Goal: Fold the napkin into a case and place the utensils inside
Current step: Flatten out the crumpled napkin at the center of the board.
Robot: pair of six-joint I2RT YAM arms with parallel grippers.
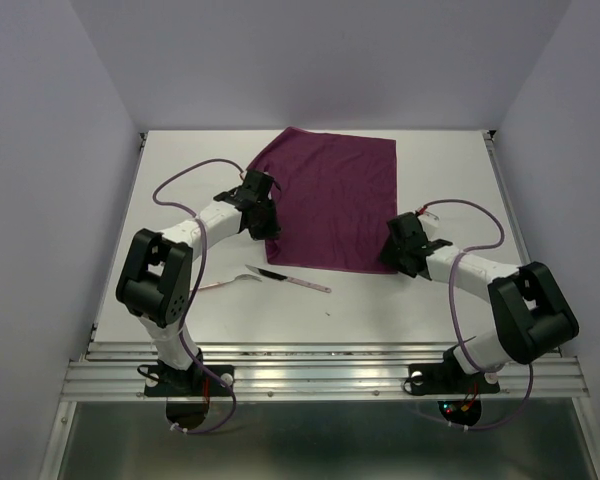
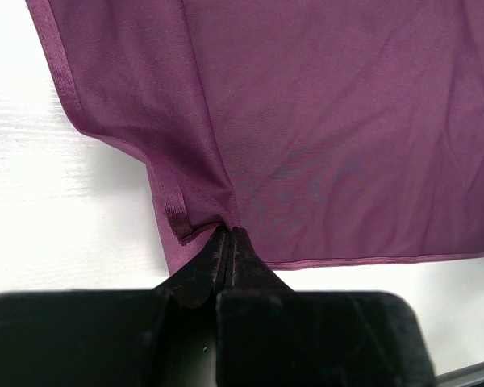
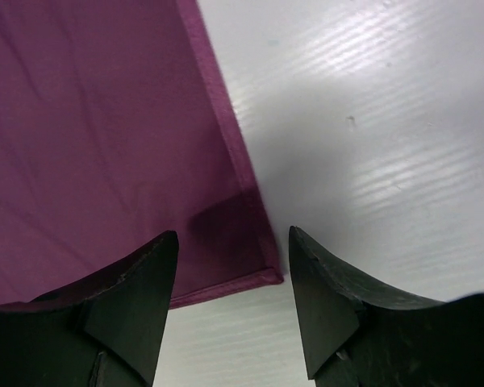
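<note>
The burgundy napkin (image 1: 330, 200) lies spread on the white table, its left side raised and partly folded; no case is in view. My left gripper (image 1: 265, 228) is shut on the napkin's near-left corner, and the cloth (image 2: 347, 121) bunches up at the fingertips (image 2: 228, 234). My right gripper (image 1: 400, 252) hovers open over the near-right corner. That corner (image 3: 258, 270) lies flat between the spread fingers, touching neither. The utensils lie just in front of the napkin: a knife (image 1: 290, 280) with a pale pink handle, and a second piece (image 1: 230, 283) to its left.
The white table (image 1: 430, 310) ends in a metal rail (image 1: 320, 375) at the near edge, where both arm bases stand. Pale walls close in on the left, right and back. Purple cables loop beside each arm.
</note>
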